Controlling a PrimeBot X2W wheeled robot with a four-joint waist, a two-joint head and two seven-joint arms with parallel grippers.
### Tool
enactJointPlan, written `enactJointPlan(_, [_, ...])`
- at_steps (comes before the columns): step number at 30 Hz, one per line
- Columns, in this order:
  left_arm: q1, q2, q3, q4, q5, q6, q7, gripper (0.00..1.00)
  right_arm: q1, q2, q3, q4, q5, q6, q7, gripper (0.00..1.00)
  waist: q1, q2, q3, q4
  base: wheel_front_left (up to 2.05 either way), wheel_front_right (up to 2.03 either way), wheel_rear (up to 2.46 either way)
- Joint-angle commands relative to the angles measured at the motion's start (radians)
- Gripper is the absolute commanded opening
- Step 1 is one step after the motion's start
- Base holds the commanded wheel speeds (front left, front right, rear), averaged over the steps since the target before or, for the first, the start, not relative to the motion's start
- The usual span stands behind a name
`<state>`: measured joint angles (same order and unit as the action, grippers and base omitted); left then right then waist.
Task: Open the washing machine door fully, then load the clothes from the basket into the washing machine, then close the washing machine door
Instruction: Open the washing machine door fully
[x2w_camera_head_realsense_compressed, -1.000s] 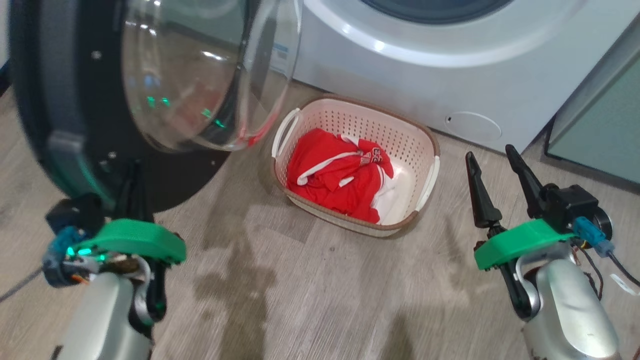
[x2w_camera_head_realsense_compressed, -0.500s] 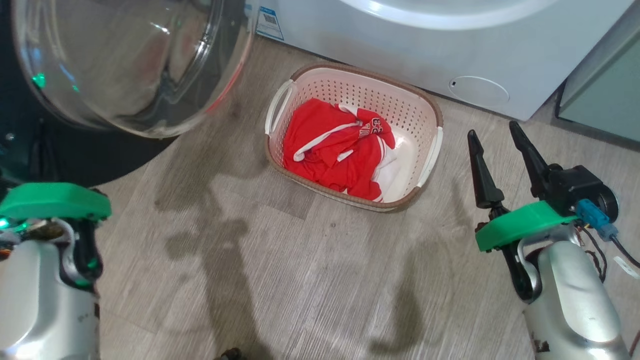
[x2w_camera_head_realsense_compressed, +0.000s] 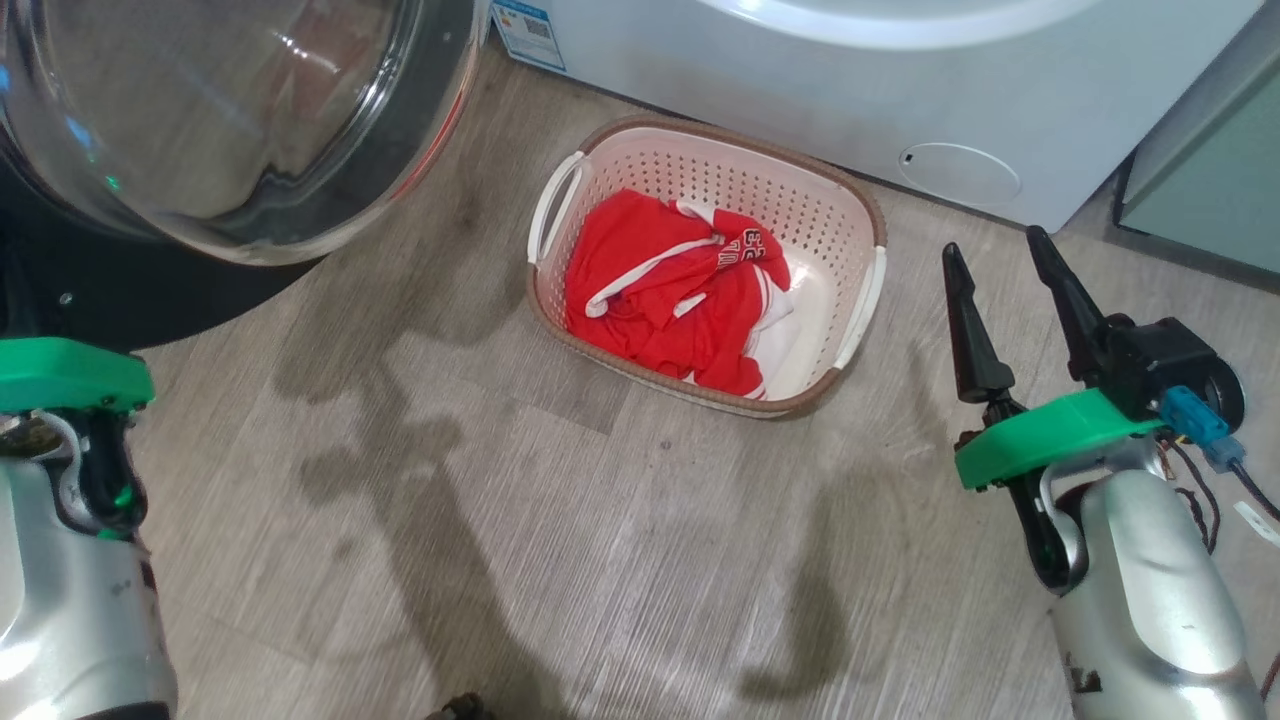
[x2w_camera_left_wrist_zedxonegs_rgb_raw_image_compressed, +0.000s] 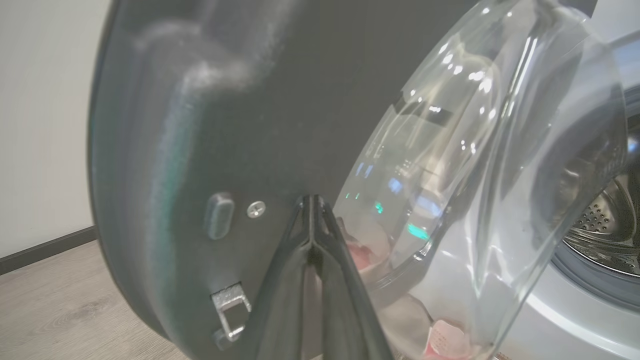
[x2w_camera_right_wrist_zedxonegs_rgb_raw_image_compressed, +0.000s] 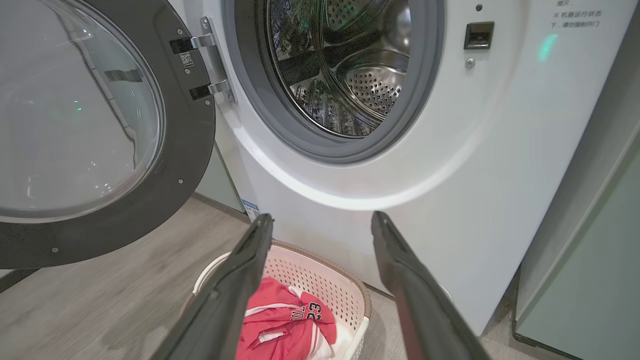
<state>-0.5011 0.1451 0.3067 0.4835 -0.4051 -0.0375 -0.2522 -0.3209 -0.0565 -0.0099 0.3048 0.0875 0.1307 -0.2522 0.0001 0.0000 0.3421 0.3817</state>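
Note:
The washing machine door stands swung open at the upper left, its glass bowl bulging toward me inside the black ring. My left gripper is shut, with its tips against the door's black inner face beside a screw. The white washing machine shows its steel drum uncovered. On the floor in front sits the cream basket holding the red clothes. My right gripper hovers open to the right of the basket. In the right wrist view it points at the machine above the basket.
A pale green cabinet stands right of the machine. A small round white flap sits low on the machine's front. Grey wooden floor spreads in front of the basket. A pale wall with dark skirting lies behind the door.
The head view has shifted. Against the basket, the door and my left arm have moved further left. The right gripper has stayed open in place.

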Motion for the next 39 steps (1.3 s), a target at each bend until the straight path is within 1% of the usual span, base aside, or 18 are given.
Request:
enactJointPlan(1, [-0.024,0.035,0.054,-0.019,0.021,-0.009,-0.009,0.0,-0.024,0.006,0.027,-0.03,-0.003,0.0,-0.004,1.0,-0.0001,0.0,-0.007,-0.006,0.0,0.0,0.0])
enactJointPlan(5, [0.014,0.007,0.077,-0.031,0.068,-0.015,-0.009,0.0,-0.017,0.006,0.028,-0.022,0.009,0.0,-0.006,1.0,-0.0001,0.0,-0.029,-0.017,0.0,0.0,0.0])
enactJointPlan(11, [0.132,-0.05,0.079,-0.153,0.13,-0.021,-0.009,0.0,0.004,0.006,0.021,-0.012,0.028,0.0,-0.008,1.0,-0.0001,0.0,-0.067,-0.028,0.0,0.0,0.0])
enactJointPlan(14, [0.204,-0.073,0.054,-0.232,0.145,-0.028,-0.009,0.0,0.018,0.006,0.012,-0.012,0.034,0.0,-0.009,1.0,-0.0001,0.0,-0.087,-0.03,0.0,0.0,0.0])
enactJointPlan(18, [0.29,-0.088,-0.005,-0.32,0.146,-0.033,-0.009,0.0,0.039,0.006,0.004,-0.015,0.039,0.0,-0.009,1.0,-0.0001,0.0,-0.11,-0.035,0.0,0.0,0.0])
enactJointPlan(19, [0.307,-0.09,-0.023,-0.335,0.142,-0.034,-0.005,0.35,0.043,0.006,0.001,-0.017,0.04,0.0,-0.009,1.0,-0.0001,0.0,-0.113,-0.036,0.0,0.0,0.0])
enactJointPlan(20, [0.307,-0.09,-0.023,-0.335,0.142,-0.034,-0.005,0.35,0.043,0.006,0.001,-0.017,0.04,0.0,-0.009,1.0,-0.0001,0.0,-0.113,-0.036,0.0,0.0,0.0])
enactJointPlan(21, [0.321,-0.091,-0.042,-0.349,0.14,-0.034,0.001,0.72,0.047,0.006,-0.003,-0.019,0.041,0.0,-0.009,1.0,-0.0001,0.0,-0.118,-0.039,0.0,0.0,0.0])
enactJointPlan(22, [0.335,-0.092,-0.06,-0.363,0.138,-0.03,0.008,1.0,0.052,0.006,-0.005,-0.022,0.044,0.0,-0.009,1.0,-0.0001,0.0,-0.124,-0.042,0.0,0.0,0.0])
enactJointPlan(27, [0.377,-0.094,-0.145,-0.43,0.135,-0.013,0.04,1.0,0.067,0.006,-0.008,-0.027,0.055,0.0,-0.009,1.0,-0.0001,0.0,-0.145,-0.075,0.0,0.0,0.0])
enactJointPlan(33, [0.402,-0.094,-0.206,-0.472,0.143,0.015,0.052,1.0,0.086,0.006,-0.006,-0.04,0.068,0.0,-0.009,1.0,-0.0001,0.0,-0.172,-0.144,0.0,0.0,0.0])
enactJointPlan(39, [0.411,-0.092,-0.252,-0.483,0.159,0.009,0.065,1.0,0.125,0.006,-0.013,-0.051,0.083,0.0,-0.009,1.0,-0.0001,0.0,-0.206,-0.223,0.0,0.0,0.0])
